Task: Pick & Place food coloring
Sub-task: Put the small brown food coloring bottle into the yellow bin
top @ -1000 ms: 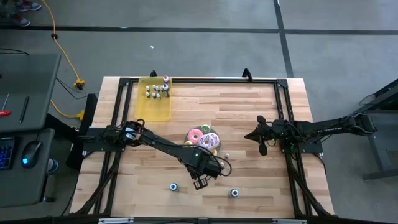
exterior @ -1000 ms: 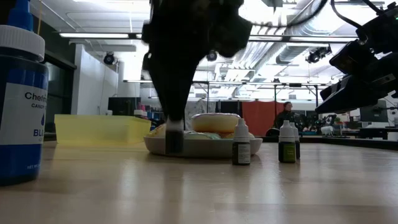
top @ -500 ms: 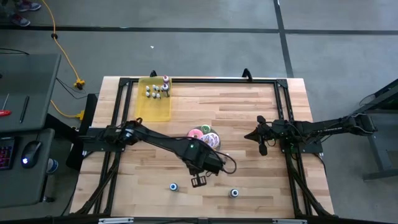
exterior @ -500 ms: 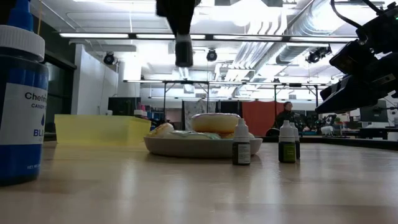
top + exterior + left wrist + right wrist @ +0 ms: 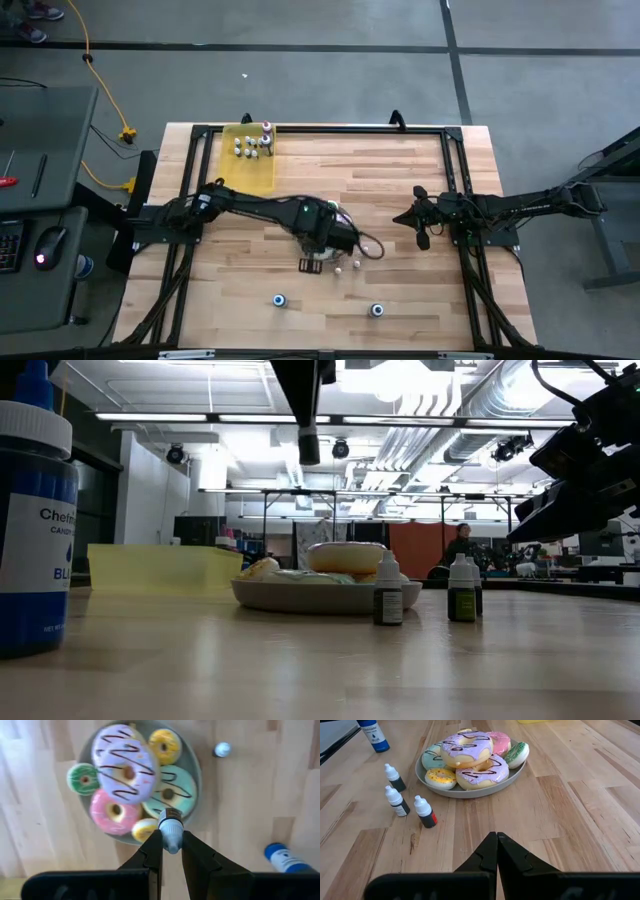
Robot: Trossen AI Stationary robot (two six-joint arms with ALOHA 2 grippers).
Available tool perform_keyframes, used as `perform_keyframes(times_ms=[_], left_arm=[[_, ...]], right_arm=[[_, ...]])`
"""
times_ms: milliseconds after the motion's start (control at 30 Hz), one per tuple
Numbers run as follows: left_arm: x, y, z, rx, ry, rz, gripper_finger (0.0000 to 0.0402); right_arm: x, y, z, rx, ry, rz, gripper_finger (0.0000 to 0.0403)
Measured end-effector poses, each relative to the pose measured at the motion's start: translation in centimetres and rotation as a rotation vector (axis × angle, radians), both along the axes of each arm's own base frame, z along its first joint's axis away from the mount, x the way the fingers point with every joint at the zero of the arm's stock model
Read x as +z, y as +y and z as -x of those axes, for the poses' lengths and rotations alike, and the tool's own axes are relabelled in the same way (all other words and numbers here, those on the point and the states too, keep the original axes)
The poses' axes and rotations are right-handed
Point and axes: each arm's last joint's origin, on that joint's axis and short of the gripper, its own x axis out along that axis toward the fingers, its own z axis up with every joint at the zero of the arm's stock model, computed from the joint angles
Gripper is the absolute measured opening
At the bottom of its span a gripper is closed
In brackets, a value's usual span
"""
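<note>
On the high view's far left, well away from the left gripper [image 5: 313, 262], a yellow tray [image 5: 246, 160] holds a cluster of small bottles [image 5: 253, 146]. A blue-capped bottle [image 5: 280, 300] stands on the table [image 5: 420, 180] near that gripper, toward the front edge. The left gripper hangs above the table, its fingers [image 5: 152, 852] clamped on a dropper bottle [image 5: 171, 829] whose tip points up, with the plate [image 5: 196, 770] of doughnuts [image 5: 125, 762] just below and beyond it. Three loose dropper bottles [image 5: 395, 800] stand just beside the plate, on the side facing the right gripper [image 5: 421, 240]. Another blue bottle [image 5: 377, 311] stands toward the front edge, between the two grippers. The right gripper waits at the table's right side, off the surface, well apart from the plate, its fingers pressed together and holding nothing.
</note>
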Motion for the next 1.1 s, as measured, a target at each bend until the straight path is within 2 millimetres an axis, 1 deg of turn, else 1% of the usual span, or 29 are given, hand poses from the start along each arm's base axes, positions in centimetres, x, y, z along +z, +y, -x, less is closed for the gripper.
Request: perform_keyframes(times_ms=[233, 333, 433, 500, 600, 667, 767, 833, 967, 1100], left_arm=[[3.0, 3.4, 1.2, 0.008, -0.069, -0.011, 0.0042], [3.8, 4.8, 2.1, 0.025, -0.073, -0.015, 0.0042], [3.9, 6.4, 3.7, 0.043, -0.045, -0.023, 0.0042], [3.6, 7.3, 4.8, 0.062, -0.02, -0.029, 0.0042], [3.2, 8.8, 7.0, 0.102, -0.043, -0.023, 0.0042], [2.5, 9.8, 8.5, 0.128, -0.07, 0.0, 0.0042], [1.0, 11.2, 10.9, 0.197, -0.106, 0.056, 0.0042], [-0.1, 12.2, 12.5, 0.288, -0.123, 0.091, 0.0042], [-2.1, 14.5, 15.4, 0.551, -0.073, 0.105, 0.0042], [-3.4, 16.6, 17.3, 0.766, -0.039, 0.104, 0.0042]], right_arm=[[0.0, 0.0, 0.0, 0.0, -0.001, 0.0, 0.0], [0.0, 0.0, 0.0, 0.0, -0.001, 0.0, 0.0], [0.0, 0.0, 0.0, 0.0, -0.001, 0.0, 0.0], [0.0, 0.0, 0.0, 0.0, -0.001, 0.0, 0.0], [0.0, 0.0, 0.0, 0.0, 0.0, 0.0, 0.0], [0.0, 0.0, 0.0, 0.0, 0.001, 0.0, 0.0], [0.0, 0.0, 0.0, 0.0, -0.001, 0.0, 0.0], [0.0, 0.0, 0.0, 0.0, -0.001, 0.0, 0.0], [0.0, 0.0, 0.0, 0.0, -0.002, 0.0, 0.0], [0.0, 0.0, 0.0, 0.0, -0.001, 0.0, 0.0]])
